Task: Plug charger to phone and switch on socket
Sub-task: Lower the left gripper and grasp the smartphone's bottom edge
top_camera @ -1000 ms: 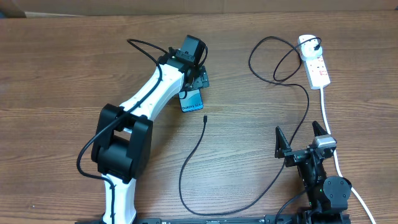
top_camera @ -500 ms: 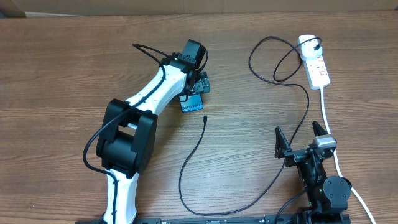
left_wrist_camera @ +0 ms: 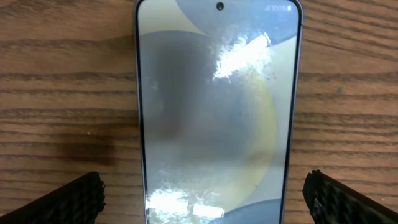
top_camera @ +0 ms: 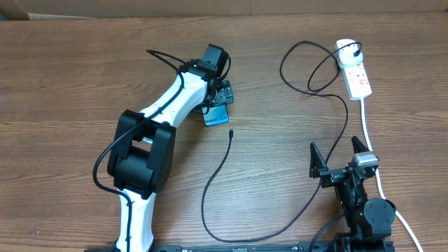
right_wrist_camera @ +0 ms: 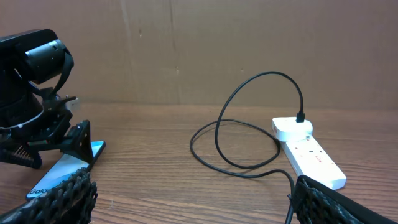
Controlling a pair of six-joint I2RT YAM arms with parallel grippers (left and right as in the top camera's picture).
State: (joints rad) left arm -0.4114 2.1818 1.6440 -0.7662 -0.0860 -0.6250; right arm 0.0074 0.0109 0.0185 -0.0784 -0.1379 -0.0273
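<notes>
Left wrist: phone [left_wrist_camera: 217, 112] lies flat, screen greyish with white glare.

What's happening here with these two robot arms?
The left tool, open, hovers over the phone lying flat on the table, straddling it without gripping. The charger lies loose, its tip just short of the phone, its other end plugged into the socket. The right tool sits open, holding nothing.

The left arm [top_camera: 168, 112] stretches far forward, its wrist bent so the left gripper [top_camera: 222, 96] points straight down, fingers [left_wrist_camera: 74, 199] spread wide apart. The right arm [top_camera: 364, 206] sits folded close to its base, the right gripper [top_camera: 337, 157] level and facing forward, its jaws also wide apart.
</notes>
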